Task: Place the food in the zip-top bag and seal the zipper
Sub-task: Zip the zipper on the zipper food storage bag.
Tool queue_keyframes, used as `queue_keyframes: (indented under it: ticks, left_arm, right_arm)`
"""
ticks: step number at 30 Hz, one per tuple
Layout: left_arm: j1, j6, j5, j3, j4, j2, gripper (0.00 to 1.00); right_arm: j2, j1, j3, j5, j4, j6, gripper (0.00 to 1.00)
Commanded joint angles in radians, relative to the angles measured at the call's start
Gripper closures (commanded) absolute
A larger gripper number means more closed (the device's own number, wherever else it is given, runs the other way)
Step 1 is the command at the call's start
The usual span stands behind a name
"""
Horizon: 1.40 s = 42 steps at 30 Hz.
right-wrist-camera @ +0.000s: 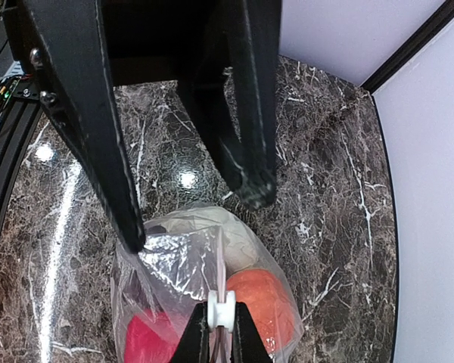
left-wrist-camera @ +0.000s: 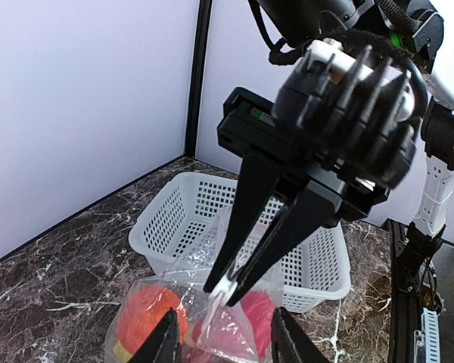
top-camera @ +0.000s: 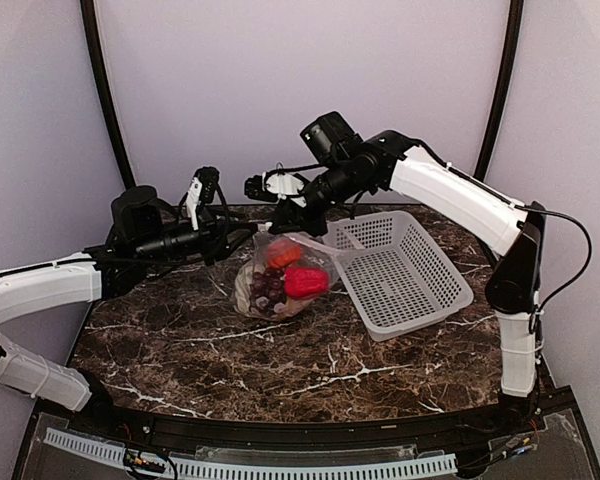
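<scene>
The zip-top bag (top-camera: 280,275) lies on the marble table with the food inside: an orange-red tomato (right-wrist-camera: 263,302), a red pepper (right-wrist-camera: 145,339), a white cauliflower (right-wrist-camera: 212,224) and dark grapes (top-camera: 266,288). My right gripper (right-wrist-camera: 222,311) is shut on the white slider of the pinkish zipper (right-wrist-camera: 224,265) at the bag's top edge; it also shows in the left wrist view (left-wrist-camera: 225,290). My left gripper (left-wrist-camera: 223,311) is open, its jaws straddling the bag's end. In the right wrist view one of its fingers (right-wrist-camera: 129,227) touches the bag's corner.
A white perforated basket (top-camera: 405,272) stands tilted just right of the bag, its near rim against the bag. Both arms meet above the bag at the table's back middle. Walls close in at the back and sides.
</scene>
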Motion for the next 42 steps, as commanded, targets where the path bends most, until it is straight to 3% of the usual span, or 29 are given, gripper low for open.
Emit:
queue_keyframes:
  ticks: [1,9,21,28,34,42]
  left_arm:
    - [0.003,0.015,0.086,0.05,-0.052,0.025,0.59]
    - [0.002,0.027,0.103,0.082,-0.077,0.055,0.75]
    - [0.001,0.058,0.101,0.083,-0.1,0.051,0.73]
    - [0.001,0.052,0.087,0.081,-0.092,0.055,0.93]
    - [0.001,0.057,0.058,0.076,-0.086,0.04,0.98]
    - [0.001,0.076,-0.053,0.018,-0.053,-0.039,0.99]
  right_arm:
    - [-0.024,0.011,0.016,0.003,-0.017,-0.004,0.96]
    - [-0.044,0.025,0.033,-0.009,-0.016,0.0,0.95]
    - [-0.062,0.027,0.048,-0.016,-0.018,0.014,0.95]
    - [-0.067,0.03,0.045,-0.013,-0.021,0.012,0.94]
    - [-0.063,0.032,0.042,0.007,-0.03,0.004,0.94]
    - [-0.054,-0.002,0.027,0.074,-0.085,-0.014,0.94]
